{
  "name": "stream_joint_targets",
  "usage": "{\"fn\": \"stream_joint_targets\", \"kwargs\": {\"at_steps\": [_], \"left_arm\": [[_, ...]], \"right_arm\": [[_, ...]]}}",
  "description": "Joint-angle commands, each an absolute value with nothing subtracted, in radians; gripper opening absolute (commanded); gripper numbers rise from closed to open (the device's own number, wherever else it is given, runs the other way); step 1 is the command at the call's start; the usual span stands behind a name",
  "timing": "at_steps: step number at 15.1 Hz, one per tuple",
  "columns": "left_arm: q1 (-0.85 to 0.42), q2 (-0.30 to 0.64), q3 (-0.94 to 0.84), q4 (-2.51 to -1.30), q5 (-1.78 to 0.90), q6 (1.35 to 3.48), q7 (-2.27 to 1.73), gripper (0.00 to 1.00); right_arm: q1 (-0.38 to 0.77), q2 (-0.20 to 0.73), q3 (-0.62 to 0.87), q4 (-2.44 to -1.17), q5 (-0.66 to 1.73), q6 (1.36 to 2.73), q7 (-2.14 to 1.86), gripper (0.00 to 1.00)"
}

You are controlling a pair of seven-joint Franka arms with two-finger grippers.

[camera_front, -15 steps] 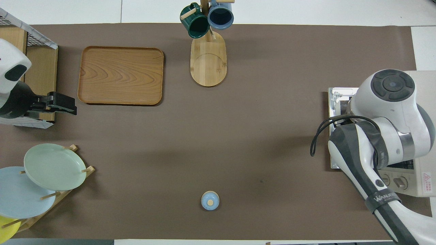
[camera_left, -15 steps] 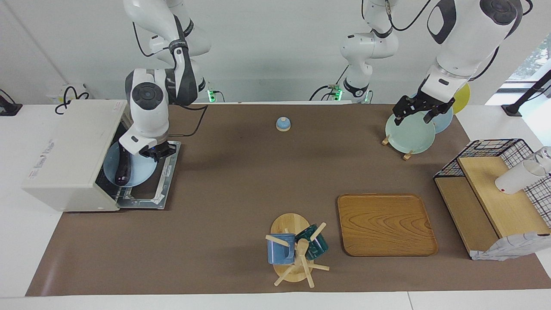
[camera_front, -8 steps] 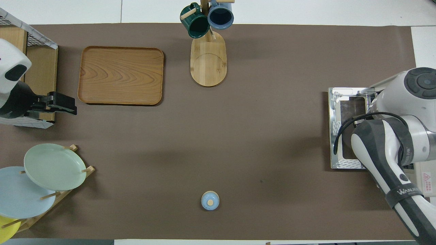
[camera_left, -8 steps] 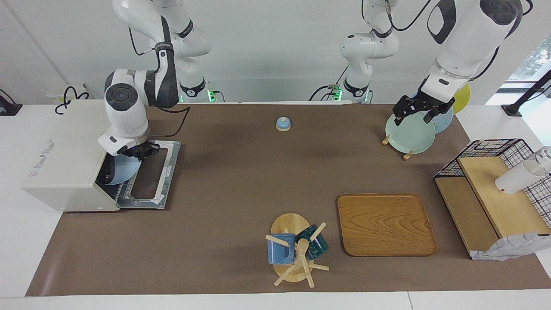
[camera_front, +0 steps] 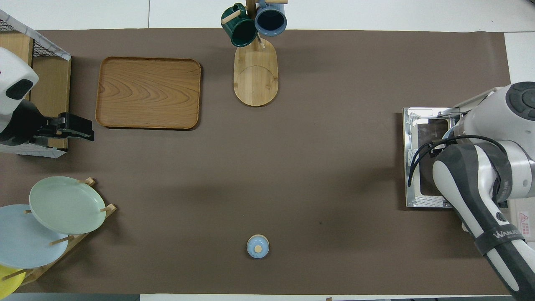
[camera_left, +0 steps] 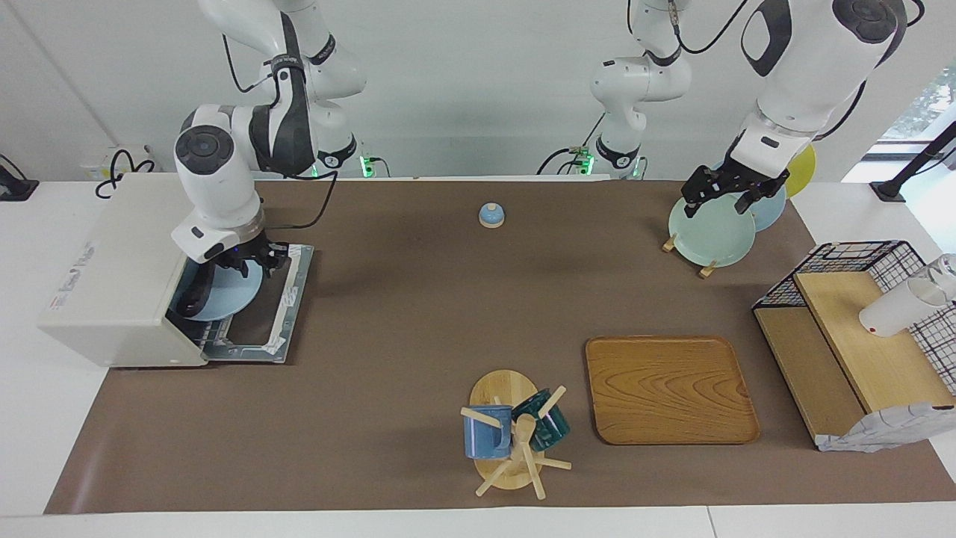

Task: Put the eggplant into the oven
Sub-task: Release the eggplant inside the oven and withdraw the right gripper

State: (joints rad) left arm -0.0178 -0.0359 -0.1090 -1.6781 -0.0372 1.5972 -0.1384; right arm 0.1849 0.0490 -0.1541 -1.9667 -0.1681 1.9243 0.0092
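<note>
The cream-white oven (camera_left: 112,261) stands at the right arm's end of the table with its door (camera_left: 287,299) folded down flat. A light blue plate (camera_left: 228,297) lies in the oven's mouth, partly inside. The dark eggplant (camera_left: 190,299) lies on the plate at its inner edge, just under the oven's roof. My right gripper (camera_left: 254,261) hangs open just above the plate's outer rim and holds nothing. In the overhead view the right arm hides the plate and eggplant; the oven (camera_front: 520,217) and its door (camera_front: 418,125) show. My left gripper (camera_left: 723,200) waits open and empty, up in the air.
A small blue bell (camera_left: 491,215) stands near the robots. A plate rack with a green plate (camera_left: 709,233), a wooden tray (camera_left: 670,388), a mug tree (camera_left: 511,437) and a wire-and-wood shelf (camera_left: 859,336) fill the left arm's half of the table.
My right gripper pushed the plate with the eggplant into the oven's mouth, then let go and lifted slightly. The left arm has not moved.
</note>
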Motion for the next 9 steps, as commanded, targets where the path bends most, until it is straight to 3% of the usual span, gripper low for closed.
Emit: {"fn": "stream_joint_targets", "kwargs": {"at_steps": [1,3,9], "left_arm": [[-0.006,-0.032,-0.12,-1.664,-0.018,1.583,-0.147,1.0],[-0.006,-0.032,-0.12,-1.664,-0.018,1.583,-0.146,1.0],[-0.006,-0.032,-0.12,-1.664,-0.018,1.583,-0.147,1.0]], "right_arm": [[0.209,0.051,-0.15,-2.02,-0.098,2.033,0.003,0.09],[0.236,0.06,-0.149,-2.083,-0.094,2.132,0.093,0.0],[0.273,0.104,-0.15,-2.181,-0.092,2.258,0.224,0.0]]}}
